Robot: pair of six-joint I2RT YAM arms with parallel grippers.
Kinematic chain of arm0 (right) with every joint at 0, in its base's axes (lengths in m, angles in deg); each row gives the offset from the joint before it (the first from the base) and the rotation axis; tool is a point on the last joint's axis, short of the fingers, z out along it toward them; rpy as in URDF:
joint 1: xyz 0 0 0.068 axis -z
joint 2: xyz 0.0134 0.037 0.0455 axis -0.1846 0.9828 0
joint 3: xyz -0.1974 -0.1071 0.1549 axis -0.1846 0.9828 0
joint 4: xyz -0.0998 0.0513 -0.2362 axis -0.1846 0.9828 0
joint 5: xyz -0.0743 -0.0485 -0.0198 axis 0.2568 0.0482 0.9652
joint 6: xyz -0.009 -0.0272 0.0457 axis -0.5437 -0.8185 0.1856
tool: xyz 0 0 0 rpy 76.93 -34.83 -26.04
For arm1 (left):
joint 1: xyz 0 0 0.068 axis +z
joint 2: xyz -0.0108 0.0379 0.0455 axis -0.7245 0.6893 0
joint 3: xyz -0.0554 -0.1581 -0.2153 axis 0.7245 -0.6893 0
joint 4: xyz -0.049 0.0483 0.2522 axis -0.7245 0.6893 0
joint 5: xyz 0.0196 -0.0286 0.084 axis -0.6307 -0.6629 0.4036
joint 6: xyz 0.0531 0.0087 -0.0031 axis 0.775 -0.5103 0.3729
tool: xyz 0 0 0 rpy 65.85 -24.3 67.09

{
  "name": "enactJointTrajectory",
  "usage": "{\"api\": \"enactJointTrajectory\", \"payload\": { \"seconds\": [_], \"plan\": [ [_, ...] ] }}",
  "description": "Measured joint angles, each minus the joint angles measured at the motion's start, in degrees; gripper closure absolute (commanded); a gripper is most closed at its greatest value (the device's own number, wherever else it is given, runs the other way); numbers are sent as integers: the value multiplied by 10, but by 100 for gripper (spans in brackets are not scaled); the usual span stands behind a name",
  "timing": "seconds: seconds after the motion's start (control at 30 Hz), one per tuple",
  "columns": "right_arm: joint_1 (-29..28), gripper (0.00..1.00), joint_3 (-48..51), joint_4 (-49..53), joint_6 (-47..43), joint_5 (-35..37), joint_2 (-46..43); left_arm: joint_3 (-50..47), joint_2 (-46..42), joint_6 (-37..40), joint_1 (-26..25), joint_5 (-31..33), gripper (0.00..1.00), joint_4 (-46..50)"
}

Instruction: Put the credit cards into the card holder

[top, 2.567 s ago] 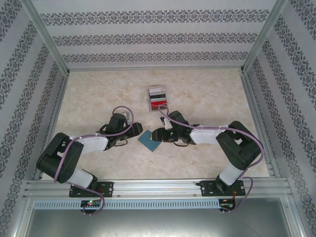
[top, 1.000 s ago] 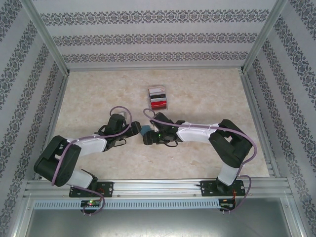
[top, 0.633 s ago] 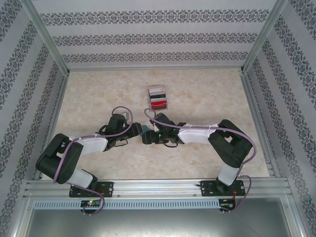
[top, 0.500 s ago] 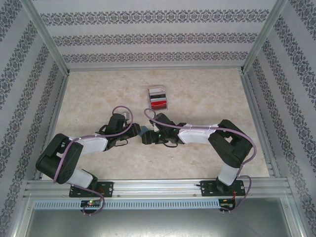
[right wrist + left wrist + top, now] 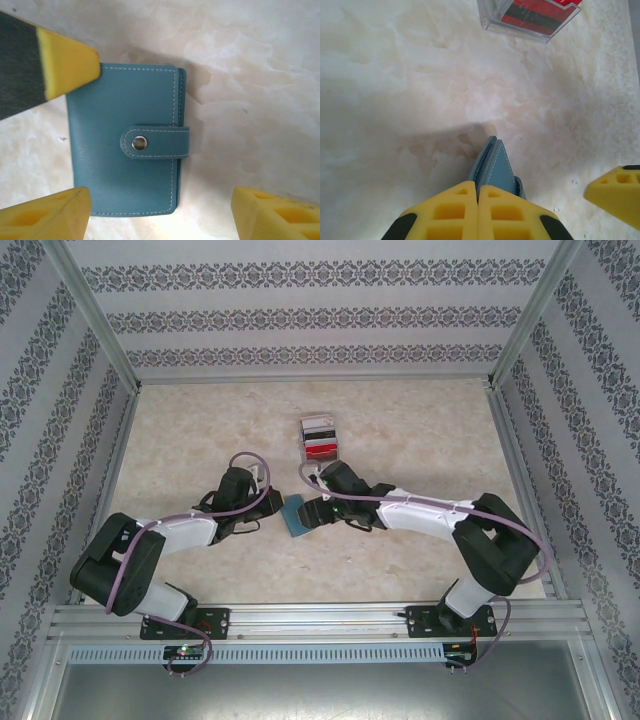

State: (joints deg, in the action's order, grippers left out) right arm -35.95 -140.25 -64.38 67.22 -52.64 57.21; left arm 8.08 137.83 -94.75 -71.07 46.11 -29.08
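The card holder (image 5: 296, 516) is a teal wallet, folded, with its strap snapped on the round button (image 5: 139, 143). My left gripper (image 5: 479, 200) is shut on one edge of the card holder (image 5: 494, 165), which I see edge-on there. My right gripper (image 5: 160, 215) is open just beside the card holder (image 5: 125, 165), not touching it; its fingers (image 5: 47, 216) stand wide apart. The credit cards (image 5: 320, 439), red, dark and white, stand in a clear stand (image 5: 492, 20) farther back.
The marble-patterned table (image 5: 420, 420) is fenced by metal rails and patterned walls. The clear stand sits just behind the two grippers. A yellow finger of the right gripper (image 5: 615, 192) shows beside the wallet in the left wrist view.
My left gripper has closed on the card holder's edge. The right gripper has widened, risen a little and turned, uncovering the wallet in the top view.
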Motion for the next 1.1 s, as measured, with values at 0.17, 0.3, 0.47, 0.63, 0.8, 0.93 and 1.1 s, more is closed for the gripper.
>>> {"api": "enactJointTrajectory", "payload": {
  "seconds": [0.17, 0.3, 0.47, 0.63, 0.8, 0.93, 1.1],
  "plan": [
    [-17, 37, -49, 6, -1, 26, 74, 0, -1, 2, 0, -10, 100, 0],
    [-20, 44, -72, 6, 1, 45, 106, 0, -2, 2, 0, -11, 100, 0],
    [-24, 67, -88, 5, 3, 58, 118, 3, -2, 5, 0, -6, 100, 0],
    [-28, 81, -85, -7, 5, 62, 115, 11, -2, 14, 0, -4, 100, 7],
    [-28, 98, -51, -26, 5, 76, 77, 18, -2, 20, 0, -8, 100, 9],
    [-27, 100, -24, -43, 3, 87, 50, 22, -2, 25, -1, -12, 100, 9],
    [-9, 100, 1, -41, 4, 106, 35, 25, 2, 36, -1, -13, 100, 16]
  ]
}}
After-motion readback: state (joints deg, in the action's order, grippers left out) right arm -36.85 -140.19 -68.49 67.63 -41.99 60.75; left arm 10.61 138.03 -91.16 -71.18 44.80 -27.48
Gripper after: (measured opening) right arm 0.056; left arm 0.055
